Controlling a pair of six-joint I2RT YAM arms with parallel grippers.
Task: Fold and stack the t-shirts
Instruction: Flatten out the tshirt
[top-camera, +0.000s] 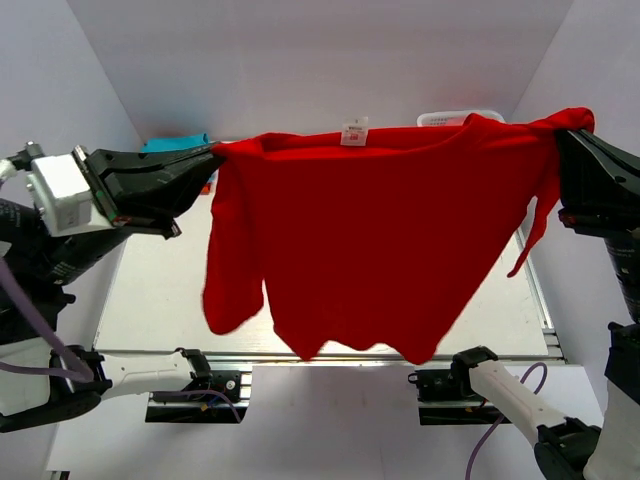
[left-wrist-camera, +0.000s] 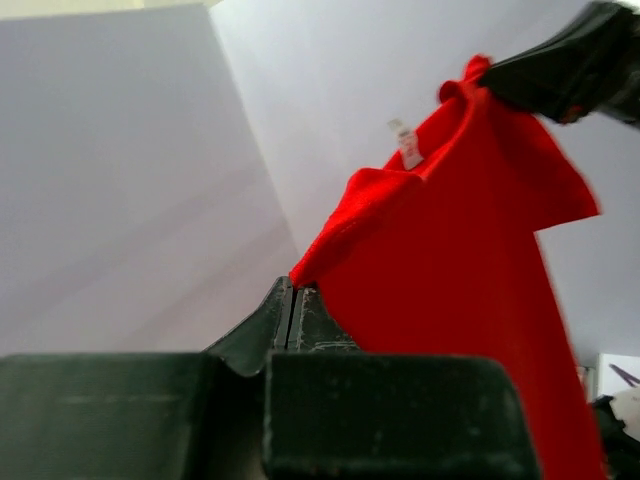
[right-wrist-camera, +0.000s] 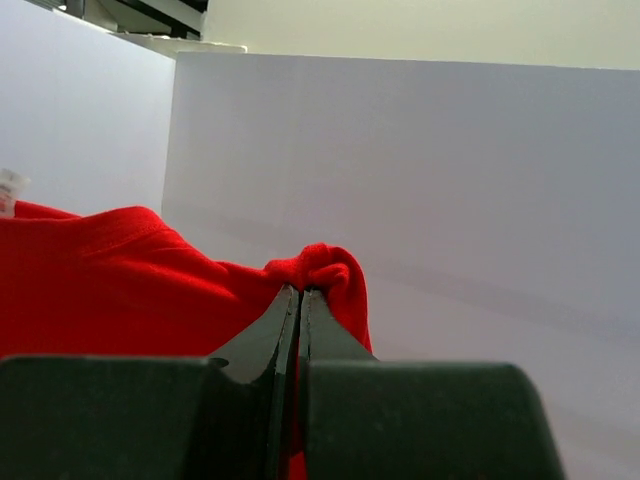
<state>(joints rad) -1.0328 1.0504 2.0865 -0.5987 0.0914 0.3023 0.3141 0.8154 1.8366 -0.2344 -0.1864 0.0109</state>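
Note:
The bright red t-shirt (top-camera: 370, 240) hangs spread in the air between both arms, well above the table, its white neck label (top-camera: 354, 131) at the top edge. My left gripper (top-camera: 213, 156) is shut on the shirt's left shoulder; in the left wrist view (left-wrist-camera: 292, 288) the cloth (left-wrist-camera: 450, 260) leaves the closed fingertips. My right gripper (top-camera: 562, 135) is shut on the right shoulder, bunched at the tips in the right wrist view (right-wrist-camera: 300, 292). A teal t-shirt (top-camera: 176, 143) lies at the back left, partly hidden by my left arm. The orange one is hidden.
A white basket (top-camera: 452, 118) stands at the back right, mostly behind the shirt. The white table (top-camera: 150, 290) runs under the hanging cloth, with a metal rail (top-camera: 545, 310) along its right edge. White walls enclose the space on three sides.

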